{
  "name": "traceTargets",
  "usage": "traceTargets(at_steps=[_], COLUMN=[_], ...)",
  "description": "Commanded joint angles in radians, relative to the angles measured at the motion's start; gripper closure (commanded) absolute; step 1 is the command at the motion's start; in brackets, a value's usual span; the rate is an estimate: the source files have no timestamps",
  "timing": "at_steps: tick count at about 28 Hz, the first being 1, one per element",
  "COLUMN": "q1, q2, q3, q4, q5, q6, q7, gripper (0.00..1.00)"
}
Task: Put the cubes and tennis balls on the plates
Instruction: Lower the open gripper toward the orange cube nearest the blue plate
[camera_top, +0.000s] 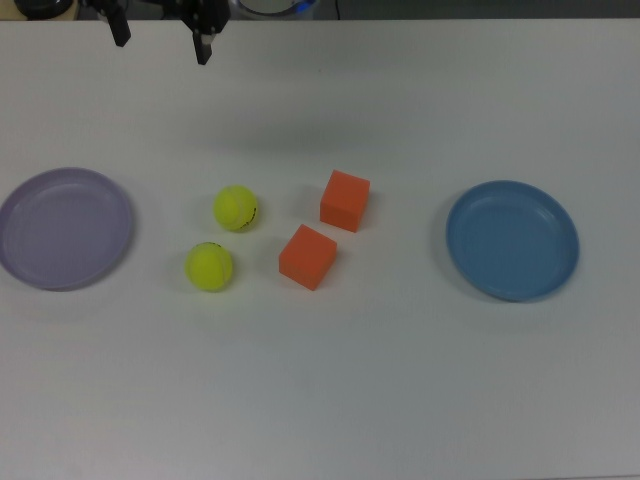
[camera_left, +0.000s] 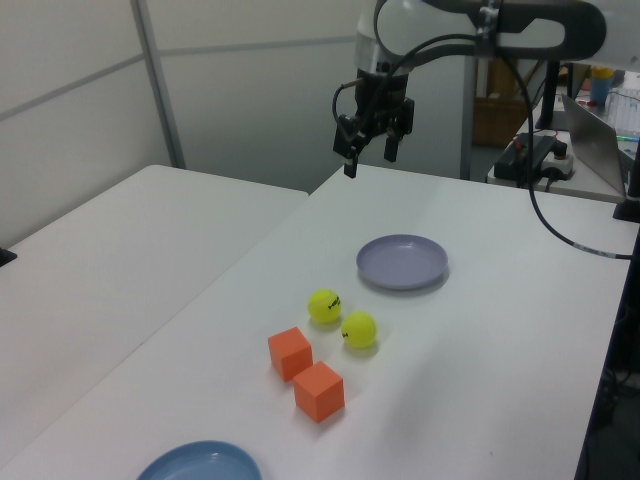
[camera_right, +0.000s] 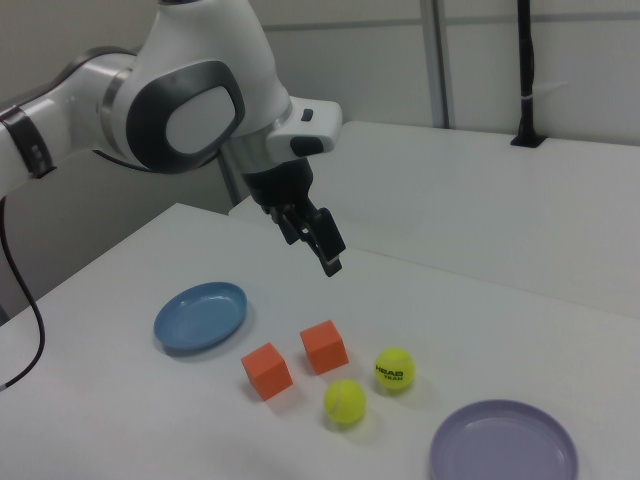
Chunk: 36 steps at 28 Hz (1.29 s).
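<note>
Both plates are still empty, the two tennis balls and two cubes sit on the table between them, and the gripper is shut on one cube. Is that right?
Not quite. The gripper holds nothing: the left view shows it open, raised above the table's far end. The rest stands: the lavender plate and blue plate are empty, and both tennis balls and both cubes lie on the table between them.

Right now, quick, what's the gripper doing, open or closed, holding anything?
Gripper: open, jaws apart, holding nothing, raised above the table.
</note>
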<state>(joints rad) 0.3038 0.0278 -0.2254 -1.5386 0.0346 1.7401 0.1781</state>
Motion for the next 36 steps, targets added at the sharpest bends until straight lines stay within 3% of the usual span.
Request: traceTargets(at_steps=[1,5,7,10,17,21,32,36], q1=[-0.029,-0.023,-0.023,-0.022,-0.023,-0.022,-0.022,-0.018], q2=[-0.014,-0.016,-0.016,-0.014,-0.003,0.004,0.052,0.109], q3=[0.067,0.084,0.130,0.156,0.274,0.313,0.350,0.354], q4=[-0.001,-0.001,-0.006,-0.011,-0.118,-0.182,-0.348,-0.360], q5=[0.144,0.157,0.156,0.154,0.140,0.139,0.136,0.094], q6=[-0.045,-0.045,-0.044,-0.044,0.067,0.139,0.370,0.417], q7=[-0.025,-0.005,0.038,0.060,0.139,0.149,0.210,0.276], gripper=[0.00,0.00,0.00,0.00,0.00,0.00,0.00,0.00])
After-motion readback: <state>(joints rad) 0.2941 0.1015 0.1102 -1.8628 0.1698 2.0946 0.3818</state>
